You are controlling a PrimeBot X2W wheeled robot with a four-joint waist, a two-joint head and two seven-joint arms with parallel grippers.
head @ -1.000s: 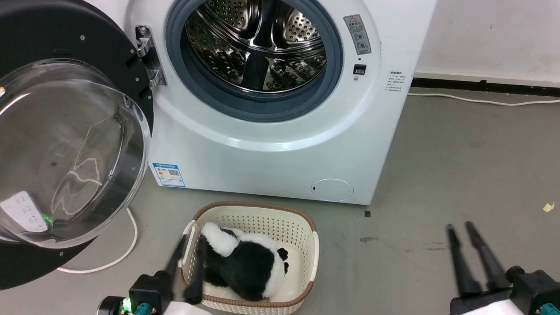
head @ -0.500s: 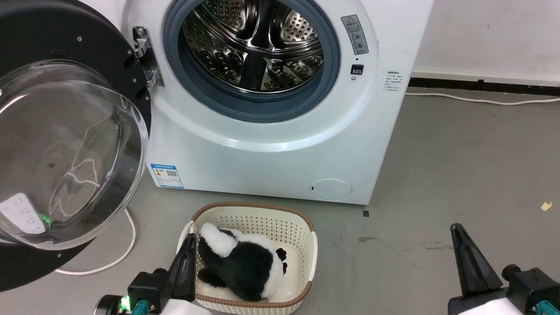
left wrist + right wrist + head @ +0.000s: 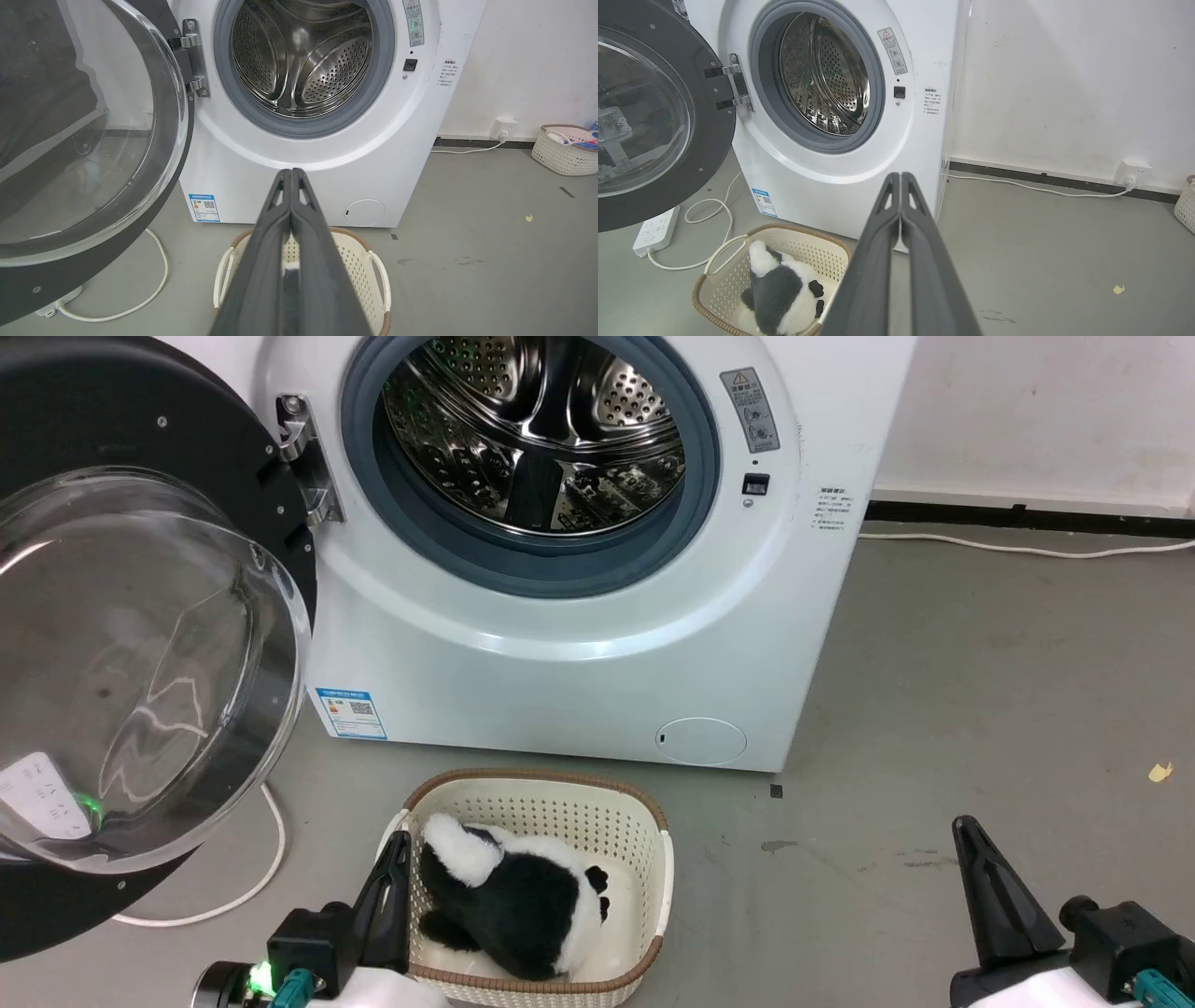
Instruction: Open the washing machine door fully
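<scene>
The left gripper point(image 3: 399, 845) is seen low on the left of the head view. Its two dark fingers point(image 3: 271, 233) are pressed flat together and pointed up. The right gripper point(image 3: 963, 826) is seen low on the right, shaped the same way. Nothing is held by either one.

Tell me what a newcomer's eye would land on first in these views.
The washing machine door, a big black disc with a clear glass bowl, stands wide open at the left, baring the shiny steel drum at top centre. On the floor in front sits a cream basket with a black-and-white plush toy in it. The left gripper and right gripper are shut at the bottom corners, holding nothing.
</scene>
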